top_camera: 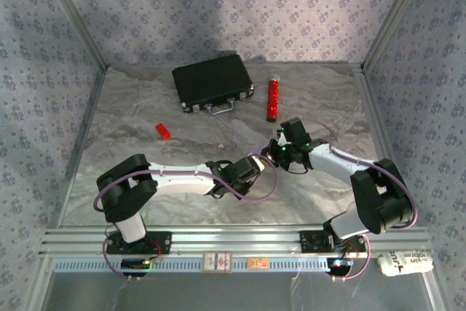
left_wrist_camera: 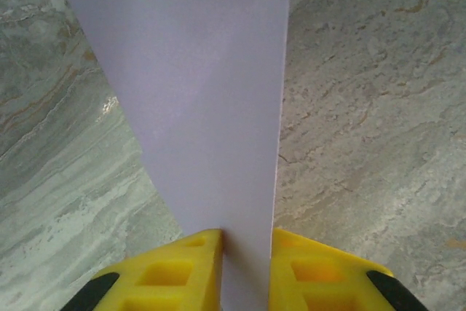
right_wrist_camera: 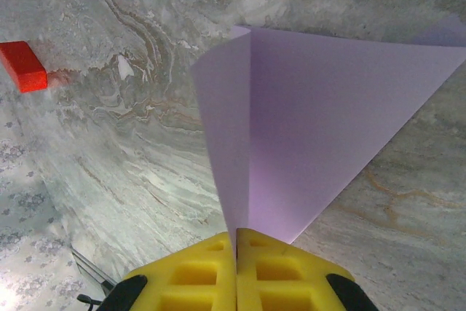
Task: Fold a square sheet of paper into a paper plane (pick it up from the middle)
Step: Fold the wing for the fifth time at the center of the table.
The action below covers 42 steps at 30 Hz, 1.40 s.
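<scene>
At the middle of the table [top_camera: 131, 114], somewhat toward the near side, the left arm [top_camera: 182, 177] and right arm [top_camera: 342, 162] extend inward, and their wrists stand close together. The paper [right_wrist_camera: 313, 114] is between them.

Left gripper [left_wrist_camera: 246, 256]: the yellow fingers [left_wrist_camera: 186, 271] stand a little apart. The paper fills the gap and touches both inner faces. From there a smooth lilac face runs away from the camera, widening toward the top edge of the left wrist view, with marbled table on either side. Whether these fingers press the paper or merely flank it cannot be told.

Right gripper [right_wrist_camera: 237, 253]: the fingers are closed flush, with only a thin seam between them, and they clamp the paper at its narrow lower end. Beyond the grip the sheet spreads into a cone-like shape. A narrower flap on the left meets a broad face on the right along a straight crease or bend that runs up from the fingers. Whether the far edge touches the table cannot be told.

Other items:
- The red block [top_camera: 162, 131] lies left of centre, well apart from both grippers. It also appears at the left edge of the right wrist view.
- The case [top_camera: 212, 85], black, sits at the far side with its handle toward the arms.
- The red cylinder [top_camera: 273, 98] is near the case on its right, between the case and the right gripper.
</scene>
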{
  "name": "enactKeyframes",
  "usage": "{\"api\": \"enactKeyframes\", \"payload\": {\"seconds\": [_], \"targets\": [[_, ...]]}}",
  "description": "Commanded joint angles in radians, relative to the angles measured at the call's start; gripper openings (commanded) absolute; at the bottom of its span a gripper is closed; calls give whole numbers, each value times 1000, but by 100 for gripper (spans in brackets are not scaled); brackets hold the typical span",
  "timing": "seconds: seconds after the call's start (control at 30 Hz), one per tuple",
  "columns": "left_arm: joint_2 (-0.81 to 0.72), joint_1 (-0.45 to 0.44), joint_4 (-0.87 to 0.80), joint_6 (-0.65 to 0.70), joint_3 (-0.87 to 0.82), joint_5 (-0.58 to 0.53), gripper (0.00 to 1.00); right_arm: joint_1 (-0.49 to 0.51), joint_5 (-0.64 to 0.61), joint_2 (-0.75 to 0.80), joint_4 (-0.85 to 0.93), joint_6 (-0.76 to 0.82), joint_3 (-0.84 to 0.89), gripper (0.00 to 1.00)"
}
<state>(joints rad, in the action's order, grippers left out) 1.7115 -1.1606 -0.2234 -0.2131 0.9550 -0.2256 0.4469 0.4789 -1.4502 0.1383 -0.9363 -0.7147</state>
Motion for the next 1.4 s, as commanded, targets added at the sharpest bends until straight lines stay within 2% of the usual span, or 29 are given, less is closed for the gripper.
{"api": "enactKeyframes", "payload": {"seconds": [0.0,0.47,0.53,0.77,0.87,0.97,1.17,1.37], "targets": [[0,-8,-5,4,18,-17,20,-4,10,-1,2,-14,17,7],[-15,-8,4,-19,19,0,21,-4,10,0,2,-10,23,7],[-14,-8,5,-19,18,1,15,-4,9,-1,3,-11,23,7],[-9,-8,3,-30,16,10,7,-4,6,6,1,-10,29,10],[-9,-3,16,-44,7,40,3,-7,-7,23,10,-4,35,17],[-9,14,35,-67,-4,101,1,-15,-41,70,36,17,39,29],[-11,79,116,-137,-40,295,0,-80,-117,208,148,71,60,53],[7,123,158,-172,-54,414,0,-152,-95,291,171,96,109,56]]}}
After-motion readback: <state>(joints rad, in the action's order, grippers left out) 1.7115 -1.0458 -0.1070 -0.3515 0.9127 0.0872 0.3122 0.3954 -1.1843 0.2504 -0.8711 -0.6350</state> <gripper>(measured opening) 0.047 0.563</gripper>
